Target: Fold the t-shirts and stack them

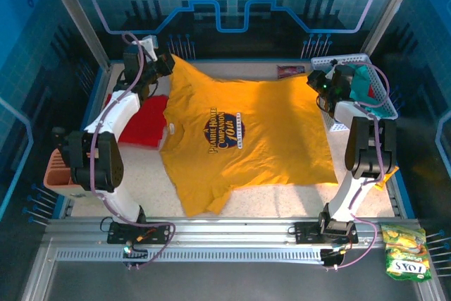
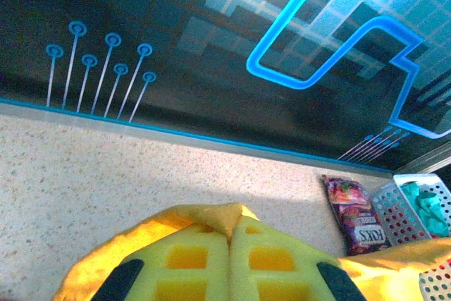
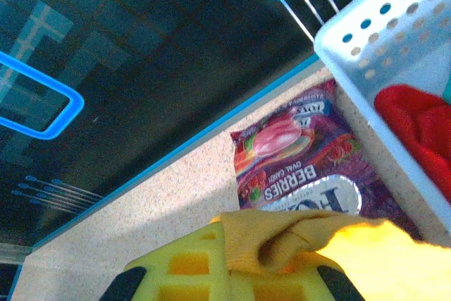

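Top external: both jaws grip the yellow t-shirt [image 1: 282, 132] at its far edge; red tee [image 1: 144, 123] left, purple packet [image 1: 289, 70] right.

Basket [image 1: 342, 59] far right; bare table [image 1: 282, 199] nearside

— What can you read from there?
— From overhead I read "Prairie Home Companion 10th" on the yellow tee [image 1: 268, 125].
— And the packets?
— My right wrist camera gives me "BERRIES" and "OVAL CANDY" on the purple packet [image 3: 303, 167]. My left one catches "FOX'S" there. The green packet [image 1: 406, 250] also says "FOX'S".
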